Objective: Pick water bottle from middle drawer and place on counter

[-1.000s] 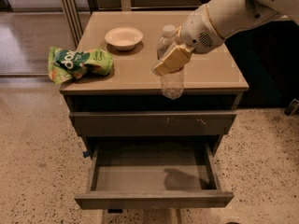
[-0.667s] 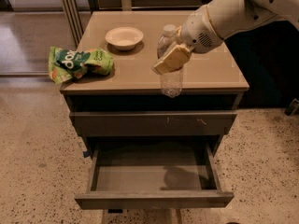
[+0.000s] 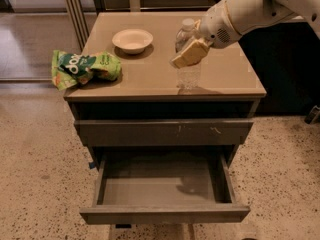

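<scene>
Far to the left of the gripper [image 3: 185,56], a crumpled green snack bag [image 3: 85,68] lies on the counter [image 3: 150,81], partly over its left edge. Closer in, to the gripper's left and a little farther back, sits a white bowl [image 3: 132,40].

The gripper is clamped on the water bottle [image 3: 189,76]. One tan finger [image 3: 190,53] crosses the front of the bottle's upper body just below the white cap, and the other is hidden behind it. The bottle is upright, with its base down at the counter close to the front edge. Whether it rests there or hangs just above is hard to tell. The white arm [image 3: 250,9] runs up and to the right from the gripper, out of view.

The counter is a glossy tan slab. Directly below the gripper is a closed drawer front [image 3: 165,132] with pale scratches. Under that, the middle drawer [image 3: 165,214] stands pulled out, a shadow on its grey floor. Speckled flooring [image 3: 35,174] surrounds the cabinet. Metal posts [image 3: 75,9] rise behind and to the left of the gripper, and a dark panel [image 3: 285,69] stands to its right.
</scene>
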Available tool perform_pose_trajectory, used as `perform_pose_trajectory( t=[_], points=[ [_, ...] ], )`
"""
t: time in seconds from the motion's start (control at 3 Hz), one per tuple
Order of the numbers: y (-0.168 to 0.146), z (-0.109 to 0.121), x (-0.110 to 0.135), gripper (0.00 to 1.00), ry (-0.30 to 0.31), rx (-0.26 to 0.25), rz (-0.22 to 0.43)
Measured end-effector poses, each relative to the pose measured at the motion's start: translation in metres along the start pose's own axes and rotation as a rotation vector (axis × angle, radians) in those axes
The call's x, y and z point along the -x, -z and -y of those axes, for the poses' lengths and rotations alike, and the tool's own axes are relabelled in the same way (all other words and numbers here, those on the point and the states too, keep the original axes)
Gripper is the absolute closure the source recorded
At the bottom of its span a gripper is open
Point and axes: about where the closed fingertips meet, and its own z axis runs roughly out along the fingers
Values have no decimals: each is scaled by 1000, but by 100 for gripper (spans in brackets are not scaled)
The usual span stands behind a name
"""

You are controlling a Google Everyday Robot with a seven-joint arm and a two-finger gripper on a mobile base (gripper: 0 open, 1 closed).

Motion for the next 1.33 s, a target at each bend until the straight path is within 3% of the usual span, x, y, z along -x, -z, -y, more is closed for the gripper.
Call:
perform_pose_trajectory(
  t=[0.67,1.33],
  points=[
    [1,53,-21,100,-34,-69,13],
    [-7,67,-33,100,-99,-70,40]
  ],
)
